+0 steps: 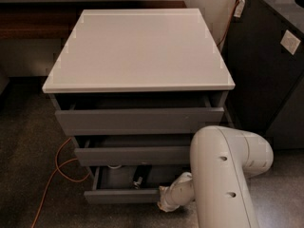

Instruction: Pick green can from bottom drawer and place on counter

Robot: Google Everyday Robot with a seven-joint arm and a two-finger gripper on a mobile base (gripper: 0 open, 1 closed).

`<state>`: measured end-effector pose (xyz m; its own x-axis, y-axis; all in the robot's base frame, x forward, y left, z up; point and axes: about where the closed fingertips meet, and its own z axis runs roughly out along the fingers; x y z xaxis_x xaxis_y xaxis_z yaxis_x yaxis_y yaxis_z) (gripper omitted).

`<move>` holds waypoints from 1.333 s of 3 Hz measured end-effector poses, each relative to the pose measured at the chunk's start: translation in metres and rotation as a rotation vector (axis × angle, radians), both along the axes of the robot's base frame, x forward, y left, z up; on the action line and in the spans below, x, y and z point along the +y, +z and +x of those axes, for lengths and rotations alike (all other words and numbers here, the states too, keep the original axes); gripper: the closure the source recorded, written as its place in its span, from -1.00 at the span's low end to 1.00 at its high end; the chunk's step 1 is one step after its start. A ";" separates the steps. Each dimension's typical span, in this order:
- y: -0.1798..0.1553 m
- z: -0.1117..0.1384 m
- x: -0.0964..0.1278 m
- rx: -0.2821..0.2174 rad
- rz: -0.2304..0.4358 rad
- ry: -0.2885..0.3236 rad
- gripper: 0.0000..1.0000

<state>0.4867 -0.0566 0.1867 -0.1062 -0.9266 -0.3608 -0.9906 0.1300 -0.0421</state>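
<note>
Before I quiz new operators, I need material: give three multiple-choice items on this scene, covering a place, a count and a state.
1. Where is the gripper?
A. above the counter
B. at the bottom drawer's right front
C. out of view
2. How many grey drawers are there?
A. two
B. five
C. three
3. The bottom drawer is:
A. pulled open
B. shut flush
C. missing
Key: 1 B, it sits low at that drawer's front corner. 2 C, three fronts stack under the counter. 3 A, its inside shows behind the front.
</note>
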 end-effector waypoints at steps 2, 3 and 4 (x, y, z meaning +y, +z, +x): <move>0.009 0.000 0.000 0.000 0.000 0.000 1.00; 0.015 -0.001 0.001 -0.003 0.008 -0.003 1.00; 0.026 -0.008 0.009 -0.023 0.075 -0.027 1.00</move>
<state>0.4784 -0.0476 0.2130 -0.1221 -0.8936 -0.4319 -0.9856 0.1606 -0.0536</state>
